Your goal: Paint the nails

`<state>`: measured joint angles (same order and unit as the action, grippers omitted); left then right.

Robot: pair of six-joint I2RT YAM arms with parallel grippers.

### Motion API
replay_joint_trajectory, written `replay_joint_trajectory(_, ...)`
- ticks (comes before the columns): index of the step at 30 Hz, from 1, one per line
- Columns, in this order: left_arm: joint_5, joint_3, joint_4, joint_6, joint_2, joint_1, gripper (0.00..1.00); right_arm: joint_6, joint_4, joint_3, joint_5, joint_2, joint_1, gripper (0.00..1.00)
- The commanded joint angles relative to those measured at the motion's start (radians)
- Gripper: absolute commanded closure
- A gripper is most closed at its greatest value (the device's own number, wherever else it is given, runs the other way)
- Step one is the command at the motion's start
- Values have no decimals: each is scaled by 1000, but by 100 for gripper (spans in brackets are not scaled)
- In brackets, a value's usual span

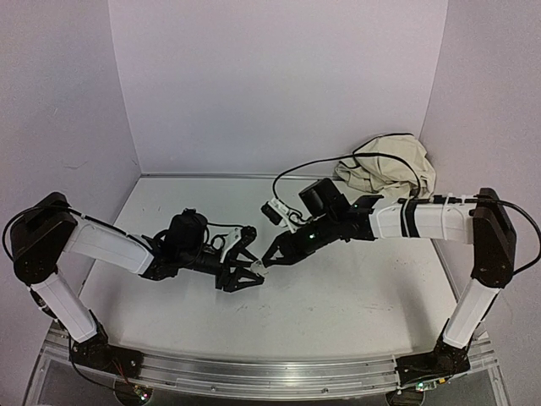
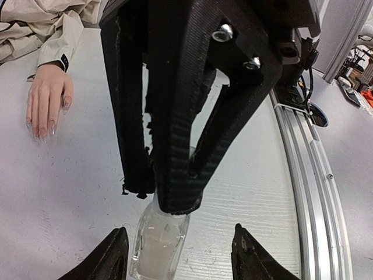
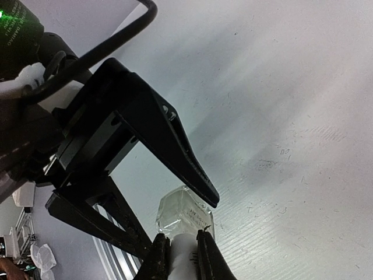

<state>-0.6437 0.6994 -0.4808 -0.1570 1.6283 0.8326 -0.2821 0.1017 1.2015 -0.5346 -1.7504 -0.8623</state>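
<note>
Right gripper [image 3: 182,258] clamps the white cap [image 3: 182,248] of the bottle [image 3: 186,213]; my left gripper [image 2: 180,248] straddles the bottle, whether squeezing I cannot tell. Well apart from that bottle lie the nails [image 2: 42,129] of the mannequin hand [image 2: 48,96].

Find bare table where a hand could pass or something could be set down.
Free: the near strip of table between the bottle and the front rail; the far-left corner. Crowded: around the bottle, and by the beige sleeve.
</note>
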Motion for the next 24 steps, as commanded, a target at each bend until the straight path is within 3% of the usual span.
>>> replay_joint_trajectory(1,-12,52,-48,6,13,3,41,16,-3,44,-32,0,-12,100)
replay_joint_trajectory(13,-40,65,-47,12,32,3,64,19,-7,47,-24,-5,-16,100)
replay_joint_trajectory(20,-33,66,-42,8,28,3,87,-2,-5,51,9,2,-17,100)
replay_joint_trajectory(22,-16,67,-41,14,19,3,91,-20,-2,50,56,3,-18,88)
replay_joint_trajectory(24,8,66,-41,19,7,3,94,-29,1,47,97,5,-17,61)
